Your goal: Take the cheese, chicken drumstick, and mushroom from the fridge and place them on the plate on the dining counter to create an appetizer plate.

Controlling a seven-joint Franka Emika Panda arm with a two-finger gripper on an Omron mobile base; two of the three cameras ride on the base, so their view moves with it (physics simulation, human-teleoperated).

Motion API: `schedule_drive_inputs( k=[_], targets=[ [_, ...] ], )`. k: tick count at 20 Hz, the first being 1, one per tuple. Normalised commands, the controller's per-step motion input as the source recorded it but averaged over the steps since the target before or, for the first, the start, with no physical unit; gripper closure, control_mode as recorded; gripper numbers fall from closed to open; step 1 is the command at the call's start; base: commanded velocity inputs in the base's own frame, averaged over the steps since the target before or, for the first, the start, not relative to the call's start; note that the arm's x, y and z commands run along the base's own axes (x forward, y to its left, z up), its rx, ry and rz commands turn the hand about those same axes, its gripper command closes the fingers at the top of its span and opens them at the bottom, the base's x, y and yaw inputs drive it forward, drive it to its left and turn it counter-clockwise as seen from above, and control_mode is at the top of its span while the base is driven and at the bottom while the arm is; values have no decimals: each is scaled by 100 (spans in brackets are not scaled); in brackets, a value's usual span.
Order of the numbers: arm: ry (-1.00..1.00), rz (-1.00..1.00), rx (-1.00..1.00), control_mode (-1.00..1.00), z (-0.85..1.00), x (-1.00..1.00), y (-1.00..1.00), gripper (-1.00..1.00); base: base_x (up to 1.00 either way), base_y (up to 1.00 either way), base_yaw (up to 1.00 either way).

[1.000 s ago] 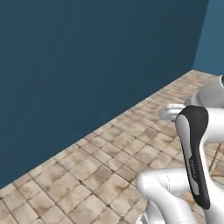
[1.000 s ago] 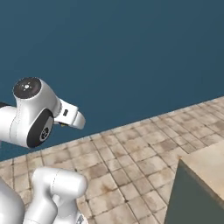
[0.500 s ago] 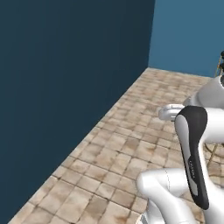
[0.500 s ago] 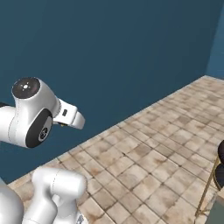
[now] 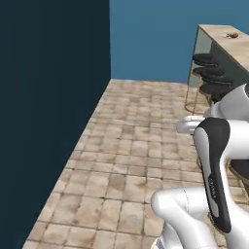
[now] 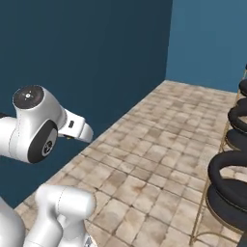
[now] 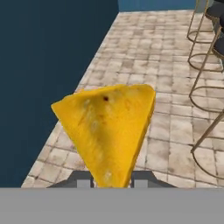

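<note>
1. Gripper (image 7: 109, 181): you will find it closed narrowly on the cheese (image 7: 107, 131), its two dark tips just showing at the wedge's lower point in the hand view.
2. Cheese: bright yellow wedge, broad edge uppermost, narrow end down between the tips; one small dark speck near the upper edge. You see it carried above the floor (image 7: 144, 65), touching nothing else.
3. Floor: beige-brown stone tiles, running along a dark blue wall (image 5: 53, 97) to a lighter blue wall (image 5: 151, 39) at the far end.
4. Dining counter (image 5: 228, 44): you see it at the upper right of the left base view, beige marbled top, grey-green front. A small dark item (image 5: 232, 35) lies on the top; too small for you to tell what it is.
5. Stools (image 6: 231, 188): black seats on thin gold legs, lined up against the counter front, well apart from the cheese.
6. Arm (image 5: 214, 175): white with dark joints, folded close above the base.
</note>
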Motion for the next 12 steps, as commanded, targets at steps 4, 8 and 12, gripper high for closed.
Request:
schedule_drive_inputs(
  k=[4,8,12],
  targets=[
    [0,0,0,100,0,0,0,100,100,14,-49],
    [0,0,0,100,0,0,0,100,100,24,-45],
    [0,0,0,100,0,0,0,100,100,32,-43]
  ],
)
